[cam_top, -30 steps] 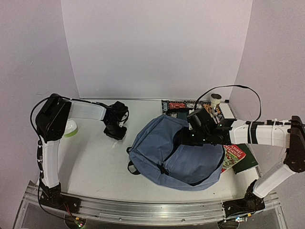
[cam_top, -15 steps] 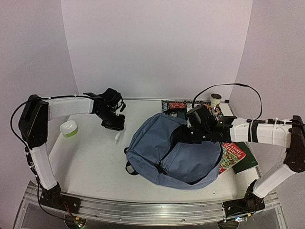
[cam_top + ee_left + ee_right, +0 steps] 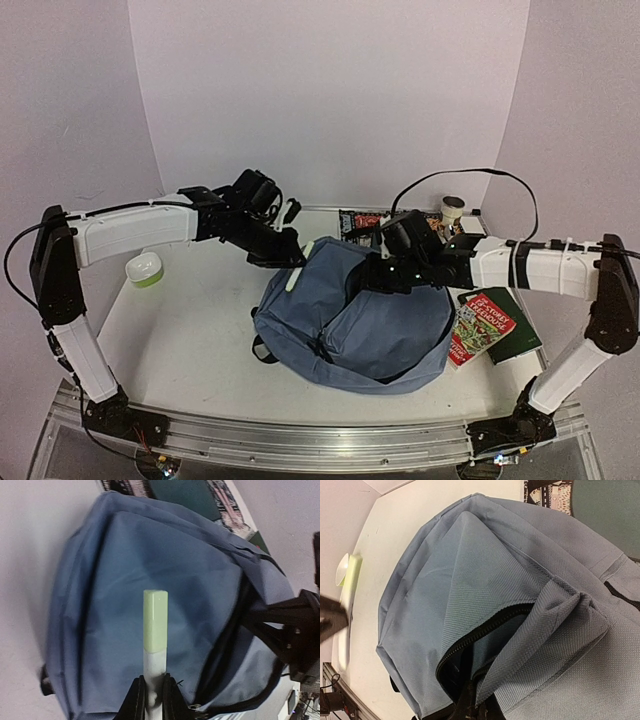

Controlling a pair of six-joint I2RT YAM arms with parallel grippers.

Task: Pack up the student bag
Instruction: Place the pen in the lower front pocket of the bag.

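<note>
small bowl (image 3: pixel 146 268) seen at left of table (image 3: pixel 190 340) | red book (image 3: pixel 478 328) laid partly over green book (image 3: pixel 522 338) at right | cup (image 3: pixel 453 209) placed at back right

Our left arm (image 3: pixel 135 228) stretches toward mid-worktop, left gripper (image 3: pixel 287 260) clamped; right arm (image 3: pixel 530 268) reaches from the right edge, right gripper (image 3: pixel 372 282) pinched.

White bench (image 3: pixel 190 330) carried student bag (image 3: pixel 350 320) at centre. Green-white bowl (image 3: pixel 145 268) sat near left edge. Red-green book (image 3: pixel 478 325) overlapped dark green book (image 3: pixel 522 338) right of bag. Patterned book (image 3: pixel 365 219) and small cup (image 3: pixel 453 208) at back.
</note>
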